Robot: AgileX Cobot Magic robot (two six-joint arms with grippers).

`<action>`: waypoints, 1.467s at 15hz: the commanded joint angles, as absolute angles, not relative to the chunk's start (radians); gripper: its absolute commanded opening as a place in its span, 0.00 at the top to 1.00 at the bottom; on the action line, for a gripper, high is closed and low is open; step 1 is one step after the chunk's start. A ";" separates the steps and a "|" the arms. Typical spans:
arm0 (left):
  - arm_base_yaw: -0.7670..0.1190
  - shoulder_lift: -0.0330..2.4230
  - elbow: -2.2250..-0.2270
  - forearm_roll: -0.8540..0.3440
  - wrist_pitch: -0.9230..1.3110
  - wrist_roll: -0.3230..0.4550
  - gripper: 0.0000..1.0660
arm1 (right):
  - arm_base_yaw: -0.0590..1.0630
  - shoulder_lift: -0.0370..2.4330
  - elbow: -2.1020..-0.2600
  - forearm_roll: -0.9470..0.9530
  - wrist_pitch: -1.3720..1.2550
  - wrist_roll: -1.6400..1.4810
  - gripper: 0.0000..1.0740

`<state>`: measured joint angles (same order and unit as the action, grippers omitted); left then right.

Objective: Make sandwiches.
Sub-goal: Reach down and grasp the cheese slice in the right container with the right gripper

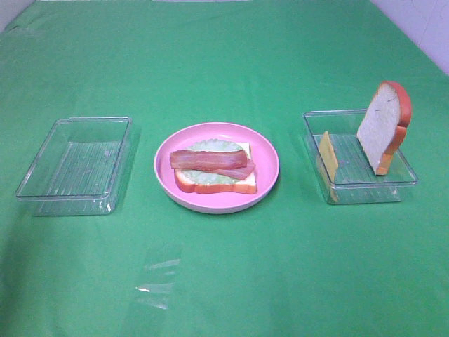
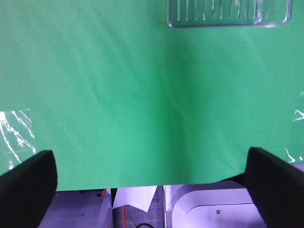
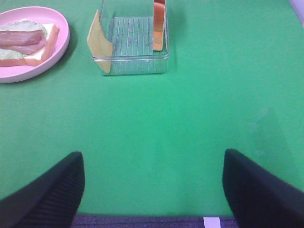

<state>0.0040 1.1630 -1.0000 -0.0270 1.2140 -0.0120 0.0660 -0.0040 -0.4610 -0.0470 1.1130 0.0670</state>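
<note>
On the pink plate (image 1: 266, 151) in the middle lies a partly stacked sandwich (image 1: 214, 168): a bread slice with pale lettuce and bacon strips on top, also seen in the right wrist view as the sandwich (image 3: 26, 45). A second bread slice (image 1: 382, 126) leans upright in the right clear tray (image 1: 403, 184), beside a yellow cheese slice (image 1: 327, 154). Neither gripper shows in the high view. My left gripper (image 2: 149, 178) is open over bare cloth at the table's front edge. My right gripper (image 3: 152, 187) is open too, well short of the tray (image 3: 130, 66).
An empty clear tray (image 1: 42, 189) sits at the left; its near wall shows in the left wrist view as the tray (image 2: 228, 23). Green cloth covers the whole table. Pale glare streaks (image 1: 154, 284) lie on the cloth in front of the plate.
</note>
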 commanded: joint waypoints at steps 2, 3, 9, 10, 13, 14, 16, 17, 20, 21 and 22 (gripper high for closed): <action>0.004 0.769 -0.809 -0.016 1.145 -0.008 0.05 | 0.068 -0.030 -0.457 -0.042 1.110 0.061 0.28; 0.004 0.657 -0.768 0.000 1.115 -0.008 0.05 | 0.068 -0.030 -0.457 -0.042 1.110 0.061 0.28; 0.004 0.153 -0.559 0.013 1.086 -0.009 0.05 | 0.068 -0.030 -0.457 -0.040 1.107 0.061 0.28; 0.004 0.127 -0.542 0.013 1.081 -0.009 0.05 | 0.068 -0.030 -0.457 -0.040 1.108 0.061 0.28; 0.004 0.009 -0.522 0.020 1.067 -0.009 0.05 | 0.068 -0.030 -0.457 -0.040 1.108 0.061 0.28; 0.004 -0.007 -0.518 0.020 1.071 -0.009 0.05 | 0.068 -0.030 -0.457 -0.040 1.108 0.061 0.28; 0.004 -0.024 -0.515 0.018 1.074 -0.010 0.05 | 0.068 -0.026 -0.457 -0.043 1.106 0.061 0.28; 0.004 -0.025 -0.515 0.018 1.074 -0.010 0.05 | 0.068 -0.026 -0.457 -0.043 1.106 0.061 0.28; 0.004 -0.025 -0.515 0.018 1.073 -0.011 0.05 | 0.068 -0.023 -0.458 -0.043 1.102 0.061 0.28; 0.004 -0.025 -0.515 0.018 1.073 -0.012 0.05 | 0.068 0.000 -0.465 -0.040 1.110 0.061 0.28; 0.004 -0.025 -0.515 0.018 1.072 -0.012 0.05 | 0.068 0.062 -0.480 -0.024 1.127 0.061 0.29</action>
